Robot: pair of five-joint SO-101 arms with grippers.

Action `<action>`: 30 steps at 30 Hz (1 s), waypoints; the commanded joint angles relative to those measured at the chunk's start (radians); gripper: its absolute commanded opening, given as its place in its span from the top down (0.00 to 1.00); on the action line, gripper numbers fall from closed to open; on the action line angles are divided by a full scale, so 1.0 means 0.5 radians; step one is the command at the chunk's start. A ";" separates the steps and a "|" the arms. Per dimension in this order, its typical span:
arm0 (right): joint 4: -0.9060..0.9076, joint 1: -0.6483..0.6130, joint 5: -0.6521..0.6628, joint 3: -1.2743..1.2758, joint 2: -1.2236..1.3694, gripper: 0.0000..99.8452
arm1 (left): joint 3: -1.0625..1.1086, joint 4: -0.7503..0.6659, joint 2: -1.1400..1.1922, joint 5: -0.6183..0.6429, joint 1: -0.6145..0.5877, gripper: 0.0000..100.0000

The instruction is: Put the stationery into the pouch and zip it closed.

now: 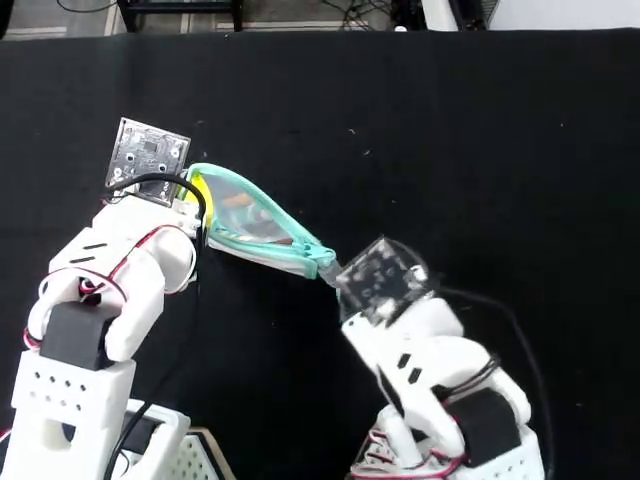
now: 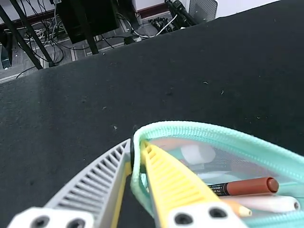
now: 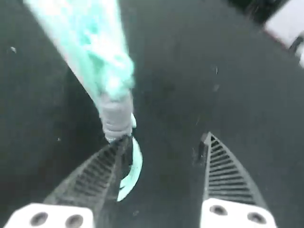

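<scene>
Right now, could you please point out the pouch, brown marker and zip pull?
pouch [image 2: 213, 130]: left wrist view, on its mint zip rim.
brown marker [image 2: 251, 185]: left wrist view, on its barrel.
zip pull [image 3: 116, 118]: right wrist view, on its grey body.

From my seat I see a black cloth [image 1: 450, 150] spread across nearly the whole frame. Along the top edge runs a strip of pale floor [image 1: 290, 20], with a black stand base [image 1: 180, 12] at upper left, dark cables [image 1: 365, 12] at upper centre, and a white panel [image 1: 560, 12] in the upper right corner.
</scene>
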 commanded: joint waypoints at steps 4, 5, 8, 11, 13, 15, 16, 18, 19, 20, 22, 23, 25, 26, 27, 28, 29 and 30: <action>-0.227 -0.270 -0.144 0.029 -0.002 0.75 | 0.216 0.074 0.436 0.018 -0.026 0.97; -0.239 -0.270 -0.157 0.032 -0.002 0.75 | 0.216 0.074 0.436 0.018 -0.026 0.97; -0.181 -0.298 -0.169 0.020 -0.005 0.75 | 0.216 0.074 0.436 0.018 -0.026 0.97; -0.068 -0.390 -0.166 -0.038 -0.023 0.75 | 0.216 0.071 0.436 0.018 -0.026 0.97; -0.074 -0.408 -0.153 -0.060 -0.011 0.75 | 0.216 0.071 0.436 0.018 -0.026 0.97; -0.129 -0.414 -0.150 -0.041 -0.002 0.75 | 0.216 0.071 0.439 0.018 -0.026 0.97; -0.178 -0.408 -0.150 -0.011 -0.002 0.75 | 0.219 0.071 0.439 0.018 -0.026 0.97; -0.285 -0.405 -0.150 0.078 -0.002 0.75 | 0.219 0.071 0.439 0.018 -0.026 0.97; -0.341 -0.402 -0.150 0.127 -0.002 0.75 | 0.219 0.071 0.439 0.018 -0.026 0.97; -0.396 -0.402 -0.150 0.176 -0.002 0.75 | 0.219 0.071 0.439 0.018 -0.026 0.97; -0.466 -0.399 -0.147 0.244 -0.002 0.75 | 0.219 0.074 0.439 0.018 -0.026 0.97; -0.479 -0.399 -0.129 0.259 -0.002 0.75 | 0.219 0.074 0.439 0.018 -0.026 0.97; -0.476 -0.399 -0.064 0.259 -0.011 0.78 | 0.219 0.074 0.439 0.018 -0.026 0.97; -0.460 -0.396 -0.018 0.250 -0.023 0.83 | 0.219 0.074 0.439 0.018 -0.026 0.97; -0.436 -0.374 0.025 0.222 -0.023 0.89 | 0.222 0.074 0.439 0.018 -0.026 0.97; -0.408 -0.344 0.046 0.186 -0.023 0.95 | 0.222 0.074 0.439 0.018 -0.026 0.97; -0.377 -0.295 0.071 0.137 -0.026 1.00 | 0.222 0.074 0.439 0.018 -0.026 0.97; -0.331 -0.233 0.074 0.081 -0.026 0.97 | 0.222 0.074 0.439 0.018 -0.026 0.97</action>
